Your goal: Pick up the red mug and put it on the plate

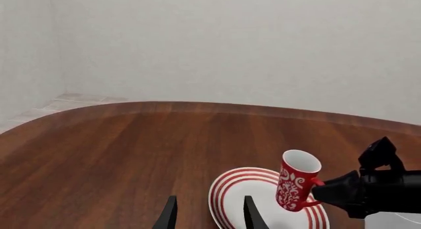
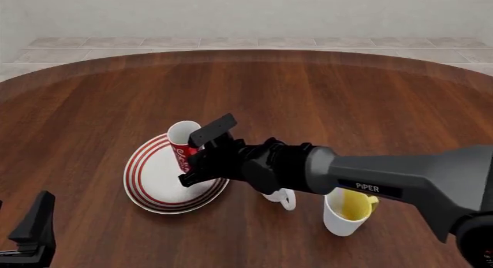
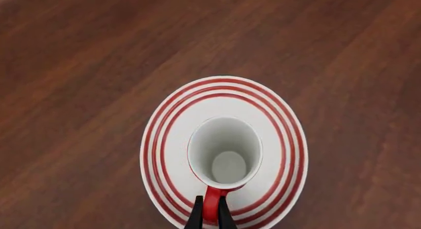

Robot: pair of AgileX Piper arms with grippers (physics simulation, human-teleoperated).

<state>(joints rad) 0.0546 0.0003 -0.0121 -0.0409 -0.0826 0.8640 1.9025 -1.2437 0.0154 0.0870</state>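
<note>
Setting: simulated room | round wooden table point(image 2: 324, 89) | pale tiled floor point(image 2: 231, 43) | bare grey wall point(image 1: 230, 41)

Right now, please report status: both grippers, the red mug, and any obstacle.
Right gripper shut on red mug handle, over plate. Left gripper open, empty. Contact with plate unclear. Nothing in the way.

"PiPER" in white letters on right arm point(image 2: 385, 184) grey link; no other text legible.
</note>
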